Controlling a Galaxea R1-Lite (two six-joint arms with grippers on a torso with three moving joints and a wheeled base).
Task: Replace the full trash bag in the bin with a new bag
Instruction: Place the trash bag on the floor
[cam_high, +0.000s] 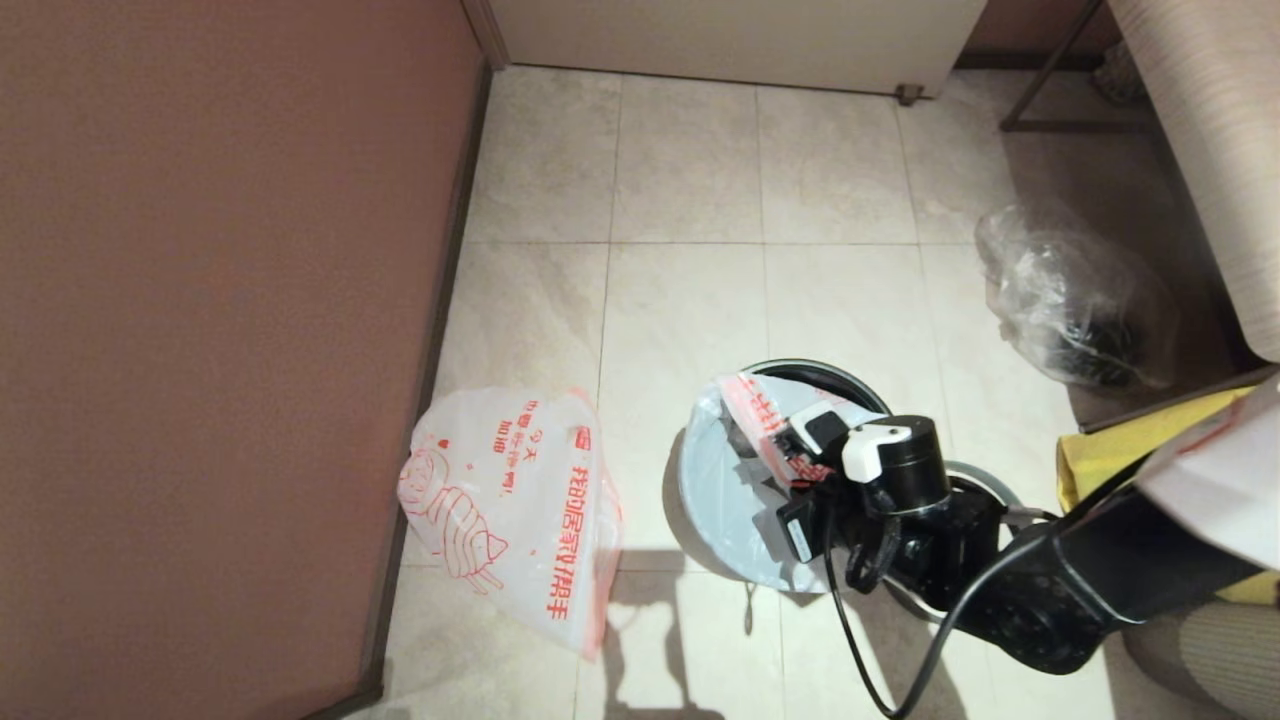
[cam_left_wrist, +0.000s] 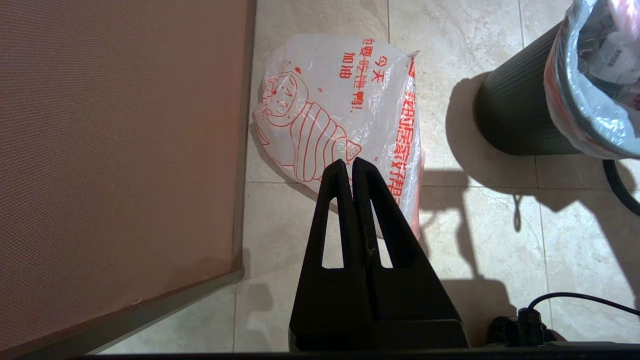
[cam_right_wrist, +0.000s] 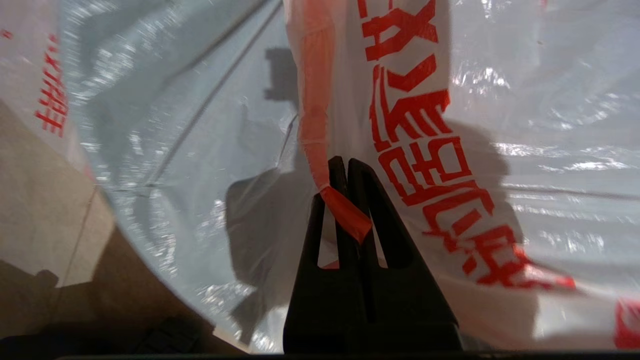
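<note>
The right pincer (cam_right_wrist: 347, 165) reaches into the mouth of the bin (cam_left_wrist: 510, 120), its fingers pressed together on the red-edged handle strip of the full trash bag (cam_high: 730, 480), which sits in the bin with its plastic folded out over the grey rim. The bin stands on the tiled floor (cam_high: 690, 190) toward the near edge, right of the middle. The new bag (cam_high: 510, 500) lies flat on the floor close to the brown wall (cam_high: 220, 330) at the floor's left edge, well apart from the bin, cat drawing facing up. The left pincer (cam_left_wrist: 352, 165) hangs above the new bag, fingers closed on nothing. A clear bag with dark contents (cam_high: 1075, 300) lies near the floor's right edge, beyond the bin, with a yellow bag (cam_high: 1110, 450) nearer
</note>
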